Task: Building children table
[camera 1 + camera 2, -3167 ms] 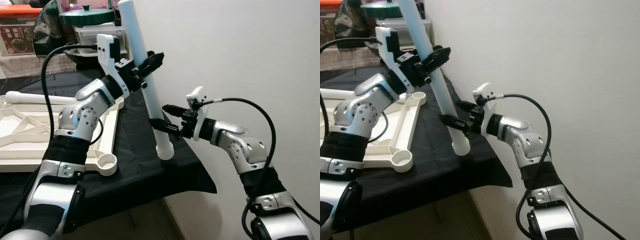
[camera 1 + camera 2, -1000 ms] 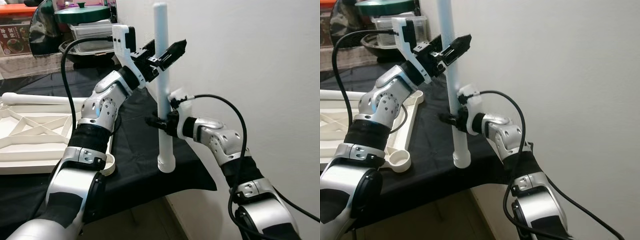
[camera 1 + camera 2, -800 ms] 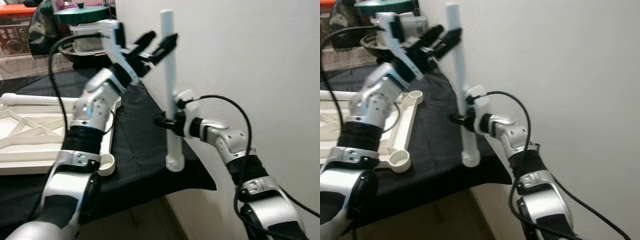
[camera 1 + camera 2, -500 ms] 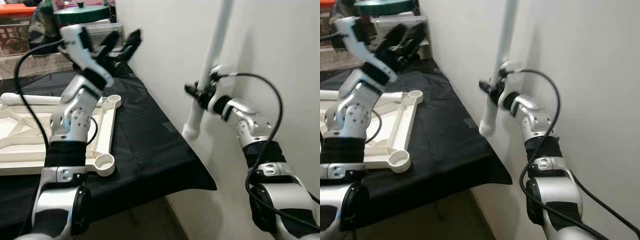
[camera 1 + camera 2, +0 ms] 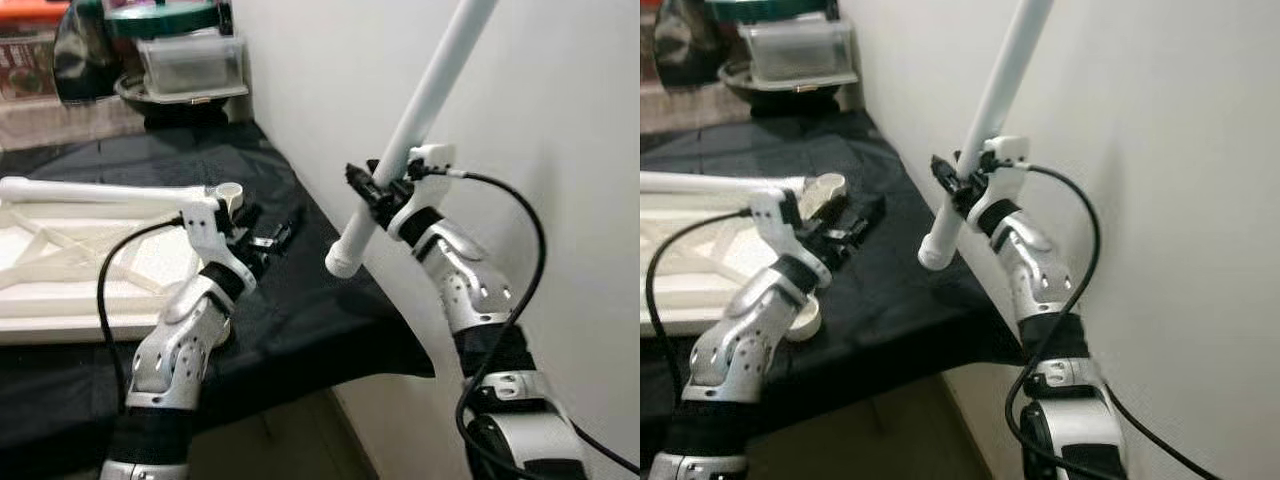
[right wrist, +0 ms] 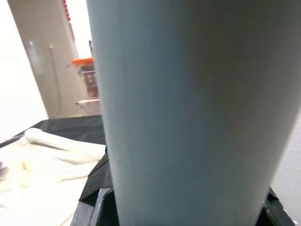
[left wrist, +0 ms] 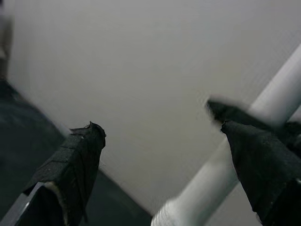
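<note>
A long white table leg (image 5: 420, 110) slants up along the wall, its collared lower end (image 5: 340, 262) hanging off the table's right edge. My right gripper (image 5: 372, 192) is shut on it a little above that end, and the leg looms close in the right wrist view (image 6: 188, 103). My left gripper (image 5: 268, 230) hovers high over the black cloth, open with nothing in it. Its fingers (image 7: 75, 162) stand wide apart, with the leg (image 7: 221, 183) beyond them. The upturned white tabletop frame (image 5: 60, 260) lies at the left with another leg (image 5: 100, 190) lying across it.
The table wears a black cloth (image 5: 320, 320) that hangs over the front right corner. A white wall (image 5: 560, 150) stands close on the right. A clear plastic container (image 5: 190, 65) and a green-lidded pot (image 5: 160, 20) stand at the back.
My left gripper has let go of the leg and moved lower, still high over the cloth. My right gripper has taken over the leg in the air and tilted it towards the wall.
</note>
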